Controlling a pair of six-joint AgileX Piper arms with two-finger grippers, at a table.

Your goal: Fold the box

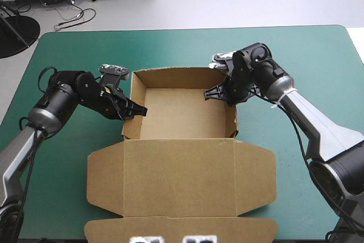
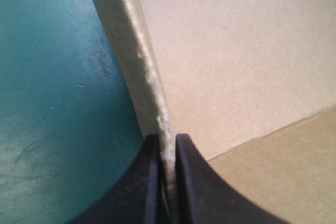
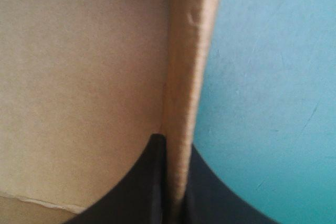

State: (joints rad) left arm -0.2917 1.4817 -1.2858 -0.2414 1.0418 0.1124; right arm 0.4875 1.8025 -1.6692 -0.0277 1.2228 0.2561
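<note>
Two grippers hold the box point(image 1: 182, 120) at once, one on each side wall. The box sits at the middle of the teal-green cover point(image 1: 68, 55) as an open tray with all four walls raised. Its lid point(image 1: 182, 180) lies flat on the cover on the tray's near side, toward the robot. The lid spreads wider than the tray, with a flap at either side and a further strip point(image 1: 182, 229) along its nearest edge.

The left gripper point(image 1: 132, 108) reaches over the box's left wall point(image 1: 126, 126), about midway along it. Its black fingers point(image 2: 149, 182) are all but pressed together, pinching the board. In the left wrist view the wall's worn top edge runs straight into the narrow gap between them. The cover lies outside the wall, and the box's pale inner face and floor point(image 2: 283, 171) lie inside it.

The right gripper point(image 1: 226, 96) takes the box's right wall point(image 1: 233, 120) toward the far right corner, with one finger inside the tray and the other outside. Its jaws likewise pinch the board, nearly closed on it. In the right wrist view the wall stands upright between the two dark fingers, with the box's inside on one hand and the bare cover on the other. The box's corner shows just ahead of the gripper
</note>
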